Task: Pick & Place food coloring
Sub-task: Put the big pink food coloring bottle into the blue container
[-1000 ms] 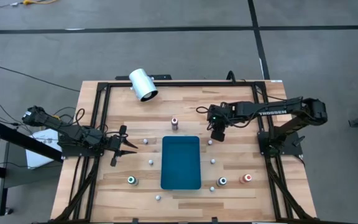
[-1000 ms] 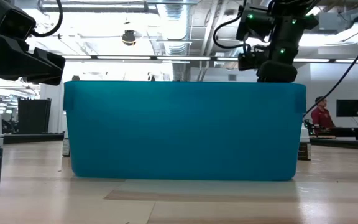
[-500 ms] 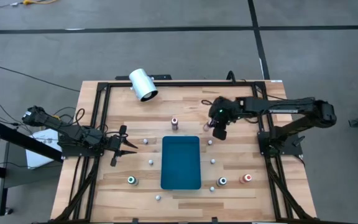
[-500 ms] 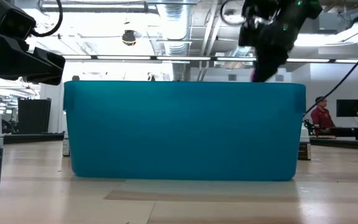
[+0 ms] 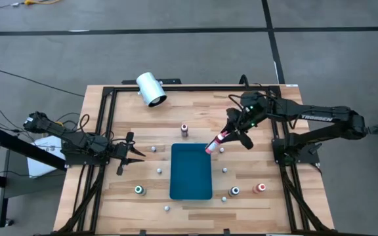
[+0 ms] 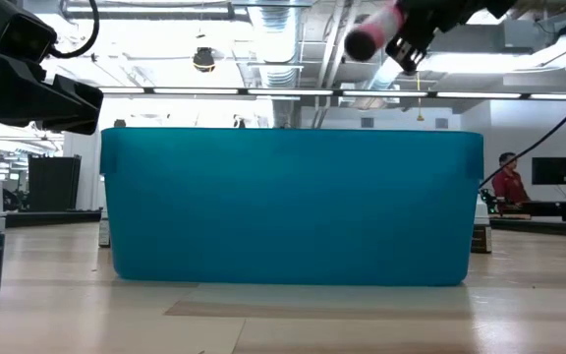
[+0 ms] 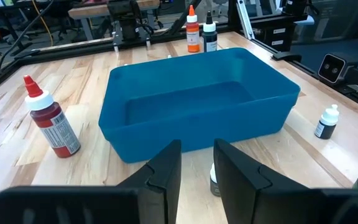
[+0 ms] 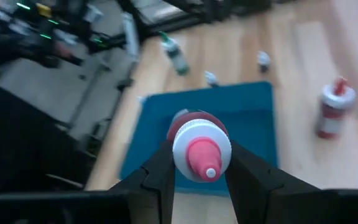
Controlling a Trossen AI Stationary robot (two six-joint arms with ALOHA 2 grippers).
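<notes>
My right gripper (image 5: 227, 136) is shut on a pink food coloring bottle (image 5: 213, 145) above the table, just off the far right corner of the teal bin (image 5: 191, 172). In the low view the bottle (image 6: 369, 35) hangs high above the bin's rim. On the table stand a red bottle (image 5: 184, 128), a green one (image 5: 139, 191), a dark one (image 5: 234, 191) and an orange one (image 5: 261, 188), with several small white-capped bottles (image 5: 159, 172) around the bin. My left gripper (image 7: 197, 169) waits left of the bin, slightly open, nothing between its fingers. My right gripper pinches the pink bottle at its white collar (image 8: 202, 144), below the pink tip, between its two fingers (image 8: 161, 174). The fingers slant down from the table's right side. The bottle is lifted clear and lies tipped along the fingers, its base end (image 6: 361, 41) sticking out toward the bin.
A large white cylinder (image 5: 151, 89) lies at the far left of the table. Black frame rails (image 5: 107, 131) run along the table's edges. In the left wrist view a red bottle (image 7: 48, 121) and a dark bottle (image 7: 327, 122) flank the bin (image 7: 197, 106).
My right gripper has risen from the table with the pink bottle and tipped from pointing down to a shallow slant. The bottle, upright before, is now lifted clear and lies nearly level, its base swung toward the bin's far right corner.
</notes>
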